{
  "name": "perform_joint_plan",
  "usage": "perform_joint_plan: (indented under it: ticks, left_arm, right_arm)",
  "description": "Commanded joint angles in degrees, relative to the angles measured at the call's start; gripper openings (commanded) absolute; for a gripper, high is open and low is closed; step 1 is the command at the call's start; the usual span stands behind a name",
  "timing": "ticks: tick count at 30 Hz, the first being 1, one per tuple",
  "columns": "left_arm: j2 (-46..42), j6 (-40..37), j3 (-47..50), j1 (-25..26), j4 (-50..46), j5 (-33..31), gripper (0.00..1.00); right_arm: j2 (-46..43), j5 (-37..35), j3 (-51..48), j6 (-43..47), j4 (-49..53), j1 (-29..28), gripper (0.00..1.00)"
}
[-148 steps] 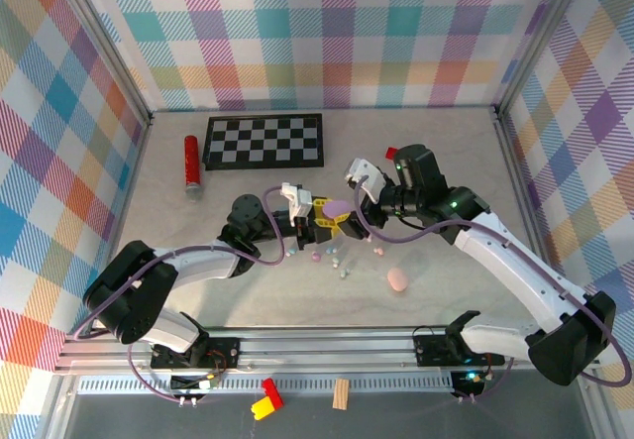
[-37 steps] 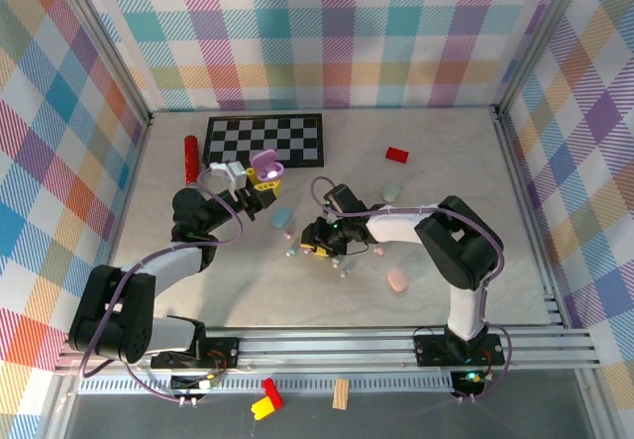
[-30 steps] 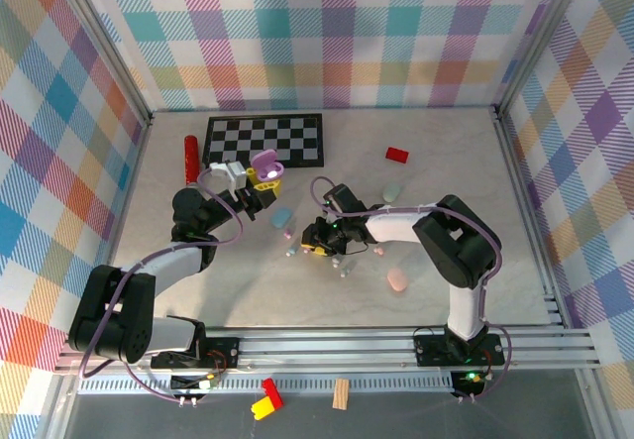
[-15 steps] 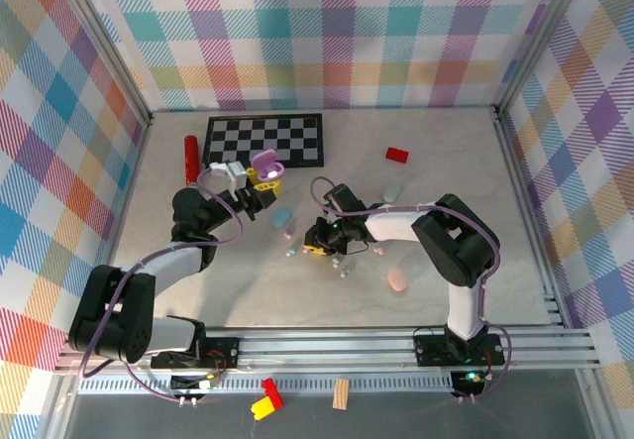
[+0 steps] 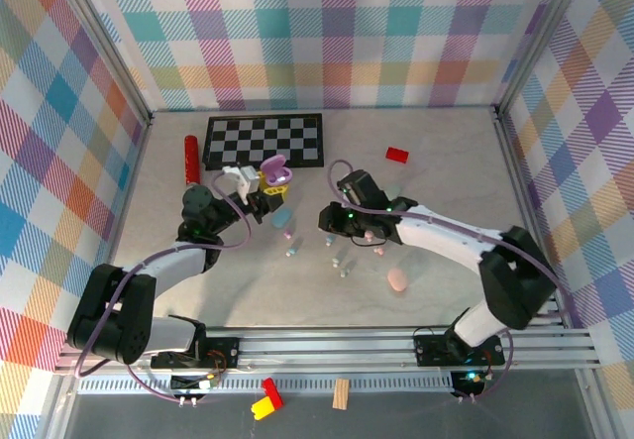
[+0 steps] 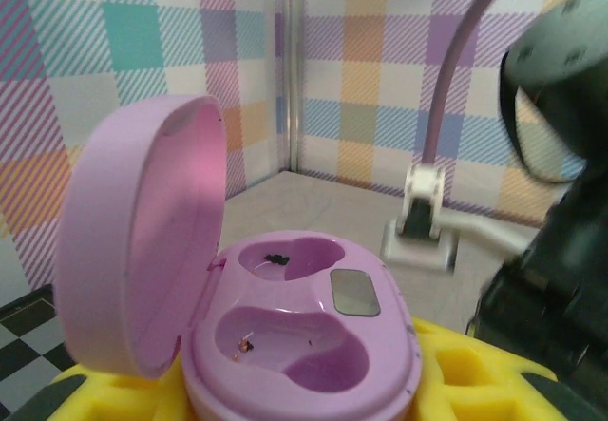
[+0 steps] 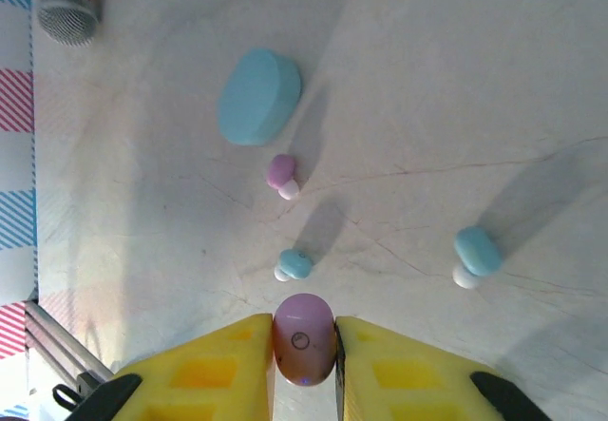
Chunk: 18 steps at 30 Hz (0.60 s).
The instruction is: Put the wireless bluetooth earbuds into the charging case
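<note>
My left gripper [image 5: 267, 185] is shut on an open purple charging case [image 6: 302, 337], held above the table left of centre. Its lid [image 6: 142, 240] stands up on the left and both wells are empty. To its right, my right gripper [image 7: 304, 356] is shut on a purple earbud [image 7: 304, 337], pinched between the yellow fingers [image 7: 214, 369] and raised off the table. Loose earbuds lie below it: a purple one [image 7: 282, 174] and two blue ones [image 7: 294, 265] [image 7: 475, 253]. In the top view the right gripper [image 5: 332, 223] hangs near the table's middle.
A shut blue case [image 7: 258, 96] lies by the loose earbuds and a pink case [image 5: 397, 280] sits nearer the front. At the back are a checkerboard [image 5: 264, 141], a red cylinder [image 5: 191, 160] and a red block [image 5: 397, 155]. Plaid walls surround the table.
My right gripper closed on the purple earbud and lifted it off the table, its arm swinging out to the right. The left gripper carried the open case left and toward the back.
</note>
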<state>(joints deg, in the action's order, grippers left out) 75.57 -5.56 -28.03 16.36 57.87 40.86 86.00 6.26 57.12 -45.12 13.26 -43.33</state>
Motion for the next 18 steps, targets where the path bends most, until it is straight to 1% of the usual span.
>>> perform_joint_plan:
  ticks: [1, 5, 9, 12, 18]
  left_arm:
    - [0.79, -5.96, -2.15, 2.24, -1.34, -2.83, 0.35]
    - [2.61, -8.00, -3.11, 4.73, -1.44, -4.98, 0.35]
    - [4.60, -10.46, -3.72, 7.37, -1.44, -9.02, 0.34]
    - [6.10, -11.39, -4.34, 8.71, -1.44, -10.22, 0.34]
    - [7.79, -13.05, -5.87, 11.36, -2.18, -11.48, 0.34]
  right_arm:
    - [-4.53, -6.35, 2.45, 5.80, 8.27, 0.00, 0.22]
    - [-8.25, -7.36, 5.58, 9.65, 11.25, 0.00, 0.23]
    - [-10.38, -6.67, 8.94, 13.50, 12.04, 0.00, 0.23]
    - [-10.25, -6.16, 12.05, 15.89, 12.75, 0.01, 0.23]
    - [-7.27, -2.50, 18.30, 19.05, 13.02, 0.00, 0.23]
